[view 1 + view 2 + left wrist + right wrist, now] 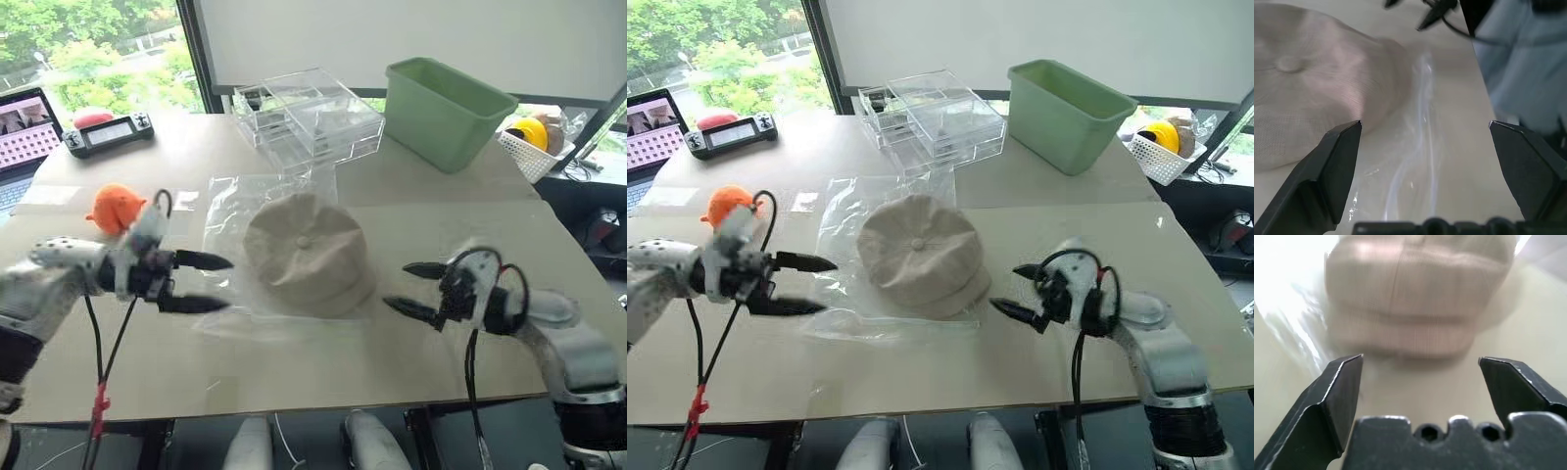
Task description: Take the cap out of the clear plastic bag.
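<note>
The left pincer point(208, 282) reaches in level from the left, its two black fingers spread wide apart and empty, the tips pointing right toward the cap point(306, 255). The right pincer point(416, 290) comes in from the right on a bent forearm, pointing left toward the cap, its fingers likewise wide apart and holding nothing. Both stop short of the cap, one on each side, with a small gap between each set of tips and the fabric.

The cap lies crown-up near the middle of the worktop, its small top button showing. It rests on the clear plastic bag point(230, 211), which lies flat and wrinkled beneath it and spreads out to the left and far side; whether any film still covers the cap cannot be told. In the left wrist view a shiny fold of the bag runs between that pincer's fingers, with the cap beside it.

The near edge of the worktop runs just below both arms, leaving a broad bare band in front of the cap. To the far side stand stacked clear boxes point(309, 117) and a green bin point(446, 110), well apart from the cap. An orange toy point(115, 208) sits just behind the left pincer. A game controller point(108, 133) and a laptop point(24, 132) lie at the far left, and a white basket point(534, 147) sits off the far right corner.
</note>
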Action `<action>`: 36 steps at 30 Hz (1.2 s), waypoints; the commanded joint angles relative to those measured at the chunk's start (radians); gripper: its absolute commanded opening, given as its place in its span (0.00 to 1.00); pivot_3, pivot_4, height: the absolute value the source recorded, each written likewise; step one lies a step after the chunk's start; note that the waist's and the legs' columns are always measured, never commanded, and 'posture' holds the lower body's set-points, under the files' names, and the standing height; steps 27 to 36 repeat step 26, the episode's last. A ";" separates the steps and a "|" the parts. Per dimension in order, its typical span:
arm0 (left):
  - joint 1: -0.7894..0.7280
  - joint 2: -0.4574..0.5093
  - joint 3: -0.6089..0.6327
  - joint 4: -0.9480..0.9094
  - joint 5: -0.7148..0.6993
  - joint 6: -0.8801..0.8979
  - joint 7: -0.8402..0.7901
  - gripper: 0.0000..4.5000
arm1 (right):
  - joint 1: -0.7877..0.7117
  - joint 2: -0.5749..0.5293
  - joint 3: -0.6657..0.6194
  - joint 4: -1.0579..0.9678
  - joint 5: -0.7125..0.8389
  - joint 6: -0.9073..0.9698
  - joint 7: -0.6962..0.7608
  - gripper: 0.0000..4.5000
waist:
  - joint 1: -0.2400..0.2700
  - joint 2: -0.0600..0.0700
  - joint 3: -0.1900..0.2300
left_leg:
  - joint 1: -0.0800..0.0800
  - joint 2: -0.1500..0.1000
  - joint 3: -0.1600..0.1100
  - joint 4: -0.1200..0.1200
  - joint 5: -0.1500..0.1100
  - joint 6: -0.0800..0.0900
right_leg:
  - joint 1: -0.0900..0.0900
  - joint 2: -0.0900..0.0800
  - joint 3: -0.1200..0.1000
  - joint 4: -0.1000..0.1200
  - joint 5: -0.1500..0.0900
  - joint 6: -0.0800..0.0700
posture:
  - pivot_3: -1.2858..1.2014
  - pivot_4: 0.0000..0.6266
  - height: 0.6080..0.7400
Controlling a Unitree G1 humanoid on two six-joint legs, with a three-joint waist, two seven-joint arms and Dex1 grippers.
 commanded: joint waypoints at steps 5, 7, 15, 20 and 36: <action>0.041 -0.290 0.278 0.081 0.177 -0.076 0.627 0.99 | -0.064 0.111 -0.155 0.035 0.000 -0.025 -0.344 1.00 | 0.005 0.000 0.000 | -0.003 0.000 0.000 -0.001 0.000 0.000 | -0.003 0.000 0.000 0.000 0.001 -0.002 | 0.52 0.24 0.96; 0.055 -0.417 0.350 0.122 0.327 -0.223 0.926 0.99 | -0.063 0.135 -0.137 0.095 -0.149 -0.147 -0.496 1.00 | 0.008 0.000 0.000 | -0.004 0.000 0.000 0.000 0.000 0.000 | -0.004 -0.001 0.000 0.000 0.005 -0.008 | 0.52 0.24 0.96; 0.123 -0.639 0.451 0.167 0.706 -0.514 1.485 0.99 | -0.003 0.179 -0.114 0.252 -0.378 -0.423 -0.717 1.00 | 0.012 0.000 -0.001 | -0.004 -0.003 0.000 -0.001 0.000 0.000 | -0.005 -0.003 0.001 0.000 0.006 -0.008 | 0.52 0.24 0.96; 0.143 -0.668 0.430 0.203 0.764 -0.567 1.443 0.99 | 0.045 0.190 -0.109 0.293 -0.389 -0.478 -0.719 1.00 | 0.014 0.000 -0.002 | -0.002 -0.004 0.000 -0.001 0.000 0.000 | -0.002 -0.005 0.001 0.000 0.006 -0.008 | 0.52 0.24 0.96; 0.128 -0.690 0.459 0.253 0.733 -0.601 1.385 0.99 | 0.072 0.184 -0.115 0.329 -0.398 -0.508 -0.717 1.00 | 0.006 0.000 -0.002 | -0.002 -0.004 0.001 -0.001 0.000 -0.001 | -0.002 -0.004 0.001 0.000 0.006 -0.008 | 0.52 0.24 0.96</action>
